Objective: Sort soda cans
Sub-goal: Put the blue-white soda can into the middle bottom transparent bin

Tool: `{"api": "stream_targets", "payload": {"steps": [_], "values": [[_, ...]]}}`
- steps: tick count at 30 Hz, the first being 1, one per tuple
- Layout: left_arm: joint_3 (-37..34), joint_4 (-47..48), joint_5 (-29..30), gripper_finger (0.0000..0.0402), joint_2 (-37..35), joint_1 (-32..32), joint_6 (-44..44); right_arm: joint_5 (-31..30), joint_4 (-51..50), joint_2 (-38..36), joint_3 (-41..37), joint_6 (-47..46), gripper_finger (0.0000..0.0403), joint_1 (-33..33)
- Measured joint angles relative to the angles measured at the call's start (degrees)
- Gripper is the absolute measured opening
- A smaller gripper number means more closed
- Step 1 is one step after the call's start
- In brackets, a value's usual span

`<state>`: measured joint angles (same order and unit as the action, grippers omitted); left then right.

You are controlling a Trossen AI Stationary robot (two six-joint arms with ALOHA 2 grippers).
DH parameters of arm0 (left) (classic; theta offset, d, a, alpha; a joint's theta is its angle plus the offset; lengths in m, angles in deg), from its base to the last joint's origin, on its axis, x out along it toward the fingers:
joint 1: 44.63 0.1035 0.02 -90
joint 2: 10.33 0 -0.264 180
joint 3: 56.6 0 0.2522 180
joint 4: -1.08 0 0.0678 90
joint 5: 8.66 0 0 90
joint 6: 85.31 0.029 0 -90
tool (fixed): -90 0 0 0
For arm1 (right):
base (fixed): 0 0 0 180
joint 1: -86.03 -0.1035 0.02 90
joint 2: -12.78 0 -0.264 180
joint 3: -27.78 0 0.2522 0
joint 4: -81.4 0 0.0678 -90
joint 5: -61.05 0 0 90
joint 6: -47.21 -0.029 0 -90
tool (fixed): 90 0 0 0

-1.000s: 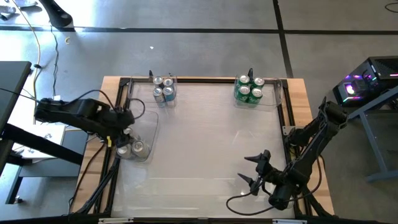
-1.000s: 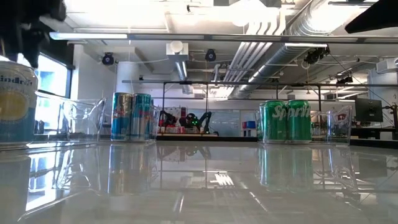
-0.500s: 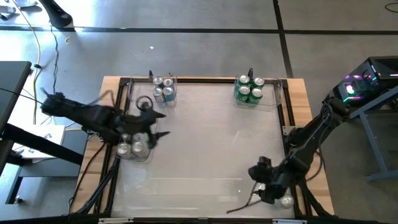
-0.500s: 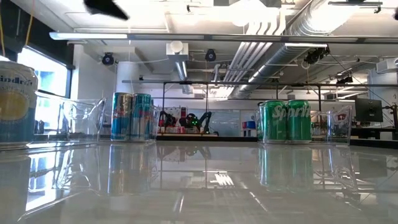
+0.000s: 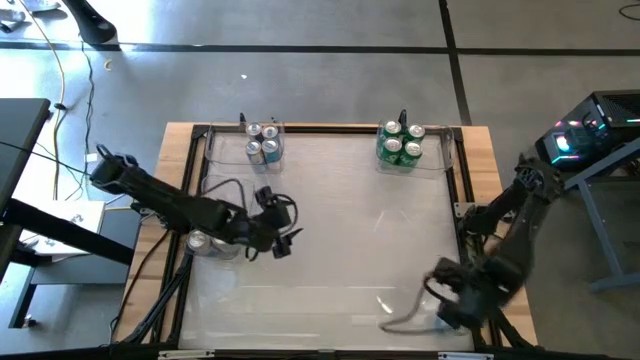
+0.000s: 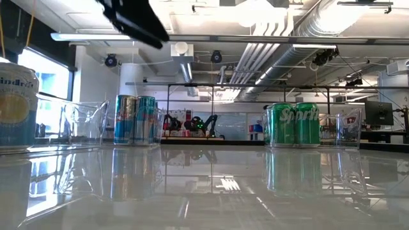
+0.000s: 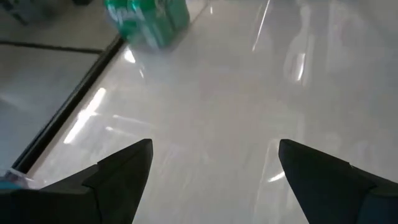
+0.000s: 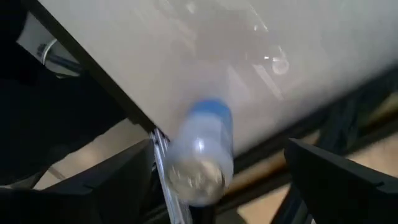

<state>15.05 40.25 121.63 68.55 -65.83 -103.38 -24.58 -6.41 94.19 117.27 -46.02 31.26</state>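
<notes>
Three groups of soda cans stand on the surface point(image 5: 330, 250) in the high view. I see the blue cans point(image 5: 263, 143) in a clear tray at the far left corner, the green cans point(image 5: 401, 143) in a tray at the far right corner, and the silver-topped cans point(image 5: 205, 241) in a tray at the left edge. My left claw point(image 5: 285, 235) reaches from the left edge over the surface, just beside the silver-topped cans. My right claw point(image 5: 440, 300) is at the near right corner, blurred by motion.

From the low view, I see the blue cans point(image 6: 135, 119) upright at the left and the green cans point(image 6: 293, 124) upright at the right, well apart. One pale can point(image 6: 17, 105) stands very near the camera at the left border. A dark part of an arm crosses the upper left.

Through the left wrist view, the left claw point(image 7: 214, 168) is spread wide and holds nothing; the green cans point(image 7: 148, 18) are far ahead of it.

Through the right wrist view, the right claw point(image 8: 217, 171) is also spread wide. A blue can point(image 8: 200, 152) lies between its fingers at the edge of the surface; I cannot tell if they touch it.
</notes>
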Motion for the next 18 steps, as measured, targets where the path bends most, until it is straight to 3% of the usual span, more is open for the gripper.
{"api": "stream_targets", "payload": {"steps": [8,18], "values": [[-0.02,1.57,-0.04,0.0344,4.33,0.01,-0.3,-3.09,6.26,0.04,-5.14,-21.04,0.0355,-10.12],[0.0,1.96,2.41,0.0344,4.51,0.03,-0.3,-5.88,10.21,2.17,-6.78,-19.95,0.0355,-11.66]]}}
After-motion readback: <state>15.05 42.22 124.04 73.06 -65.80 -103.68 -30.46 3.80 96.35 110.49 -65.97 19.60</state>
